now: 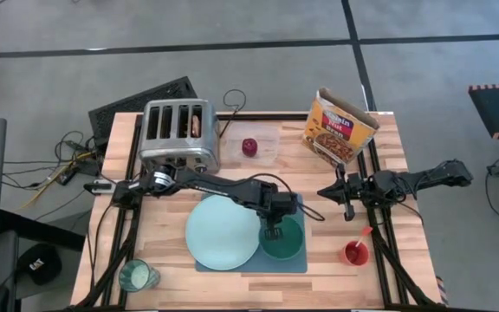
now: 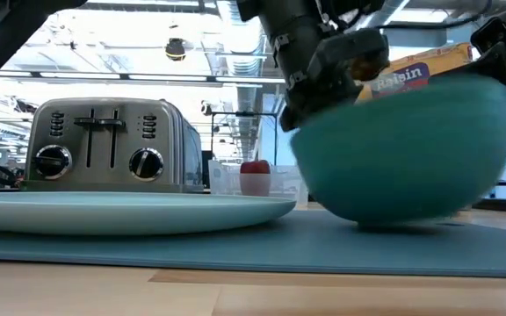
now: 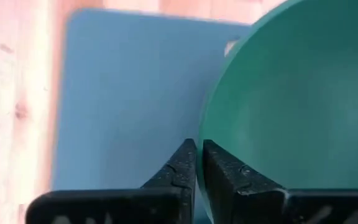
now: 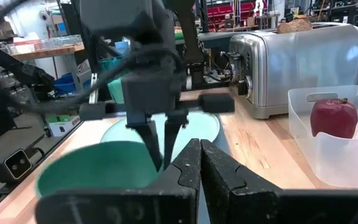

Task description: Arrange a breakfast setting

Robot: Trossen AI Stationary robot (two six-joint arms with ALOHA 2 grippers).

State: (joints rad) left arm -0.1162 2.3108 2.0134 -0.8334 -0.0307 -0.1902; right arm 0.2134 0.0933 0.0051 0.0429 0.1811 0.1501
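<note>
Setting the green bowl (image 1: 282, 237) onto the slate-blue mat (image 1: 294, 263), the left gripper (image 1: 273, 232) pinches the bowl's rim between closed fingers (image 3: 180, 173), with the bowl just beside the pale mint plate (image 1: 222, 231). In the low view the bowl appears tilted with its base at the mat, so a good placement would level it and seat it fully before the fingers part, keeping its wall off the plate's edge. The bowl's interior shows empty, as does the plate. A clear tub (image 1: 255, 146) behind the mat holds the dark red fruit (image 1: 249, 146); the toaster (image 1: 177, 133) holds a toast slice (image 1: 197, 124) in one slot. The red cup (image 1: 354, 253) carries the red-handled spoon (image 1: 361, 237). The right gripper (image 1: 346, 200) waits clenched and empty near the cereal box (image 1: 340, 128).
</note>
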